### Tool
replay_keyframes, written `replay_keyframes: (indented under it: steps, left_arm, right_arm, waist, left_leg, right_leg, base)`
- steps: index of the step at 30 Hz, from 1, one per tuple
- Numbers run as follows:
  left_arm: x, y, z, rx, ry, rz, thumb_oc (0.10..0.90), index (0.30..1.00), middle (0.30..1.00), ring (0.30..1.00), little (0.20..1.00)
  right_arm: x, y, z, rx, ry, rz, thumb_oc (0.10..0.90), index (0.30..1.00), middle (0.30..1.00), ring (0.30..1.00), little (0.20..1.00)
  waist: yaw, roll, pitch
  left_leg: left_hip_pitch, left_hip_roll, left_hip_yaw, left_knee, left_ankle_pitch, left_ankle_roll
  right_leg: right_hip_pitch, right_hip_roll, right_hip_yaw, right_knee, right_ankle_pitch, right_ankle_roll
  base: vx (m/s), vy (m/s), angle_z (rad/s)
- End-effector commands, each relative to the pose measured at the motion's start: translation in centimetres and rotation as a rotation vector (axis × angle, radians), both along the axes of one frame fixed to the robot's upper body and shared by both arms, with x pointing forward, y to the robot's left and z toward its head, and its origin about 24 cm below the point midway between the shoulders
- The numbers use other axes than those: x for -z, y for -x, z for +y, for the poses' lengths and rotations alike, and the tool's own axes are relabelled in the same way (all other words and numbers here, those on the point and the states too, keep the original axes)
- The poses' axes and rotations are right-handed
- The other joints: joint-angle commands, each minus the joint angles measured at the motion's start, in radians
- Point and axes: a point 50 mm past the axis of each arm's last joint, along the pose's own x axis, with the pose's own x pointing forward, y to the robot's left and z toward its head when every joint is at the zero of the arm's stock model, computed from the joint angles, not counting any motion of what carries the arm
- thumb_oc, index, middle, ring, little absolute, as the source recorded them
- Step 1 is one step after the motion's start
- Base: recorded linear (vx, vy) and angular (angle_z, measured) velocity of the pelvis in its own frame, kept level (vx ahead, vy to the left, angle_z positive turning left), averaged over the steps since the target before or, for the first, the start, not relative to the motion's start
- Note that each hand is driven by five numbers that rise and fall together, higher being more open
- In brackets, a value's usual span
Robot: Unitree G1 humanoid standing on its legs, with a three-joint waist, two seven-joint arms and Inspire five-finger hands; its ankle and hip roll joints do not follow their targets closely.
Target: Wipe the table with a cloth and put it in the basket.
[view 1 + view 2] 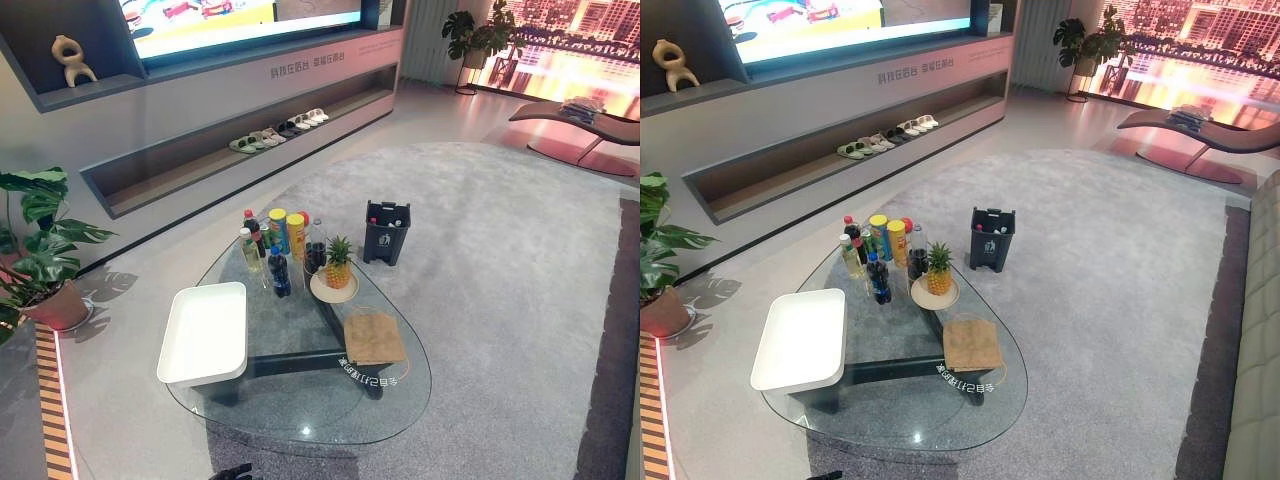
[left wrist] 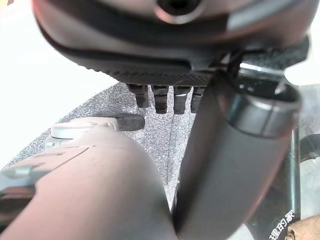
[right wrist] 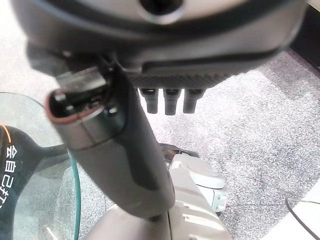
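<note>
We held our left hand [image 2: 165, 95] and right hand [image 3: 167, 100] low with fingers straight and empty, since the cloth [image 1: 373, 337] lay flat on the glass table [image 1: 300, 420], well apart from the white basket [image 1: 205, 335].

My head views are bright and evenly lit; the screen [image 1: 200, 20] glows, the glass table [image 1: 300, 400] shows soft reflections, and my wrist views blur up close.

Tan cloth [image 1: 373, 337], white basket [image 1: 205, 332], dark bin [image 1: 386, 232], grey carpet [image 1: 500, 260].
</note>
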Motion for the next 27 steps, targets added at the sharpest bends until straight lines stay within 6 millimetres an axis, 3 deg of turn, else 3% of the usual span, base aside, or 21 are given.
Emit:
replay_keyframes:
  steps: [1, 27]
  left_arm:
    - [-0.42, -2.18, 0.38, 0.001, -0.007, -0.039, 0.8, 0.9, 0.9, 0.9, 0.9]
    - [-0.45, -2.05, 0.65, 0.007, -0.032, -0.038, 0.8, 0.9, 0.9, 0.9, 0.9]
  right_arm:
    - [0.11, -1.59, 1.1, -0.008, -0.03, -0.029, 0.8, 0.9, 0.9, 0.9, 0.9]
    - [0.1, -1.39, 0.94, -0.002, -0.034, -0.023, 0.8, 0.9, 0.9, 0.9, 0.9]
  waist:
    - [0.009, -0.018, 0.062]
    - [0.007, -0.015, 0.054]
  left_leg:
    - [-0.009, -0.028, 0.003, 0.006, -0.004, 0.029]
    - [0.01, -0.029, 0.002, 0.006, -0.008, 0.031]
  right_leg:
    - [0.049, -0.053, -0.067, 0.005, -0.014, 0.03]
    - [0.071, -0.05, -0.07, 0.009, -0.026, 0.025]
  base:
    - [0.0, 0.0, 0.0]
    - [0.01, 0.0, 0.02]
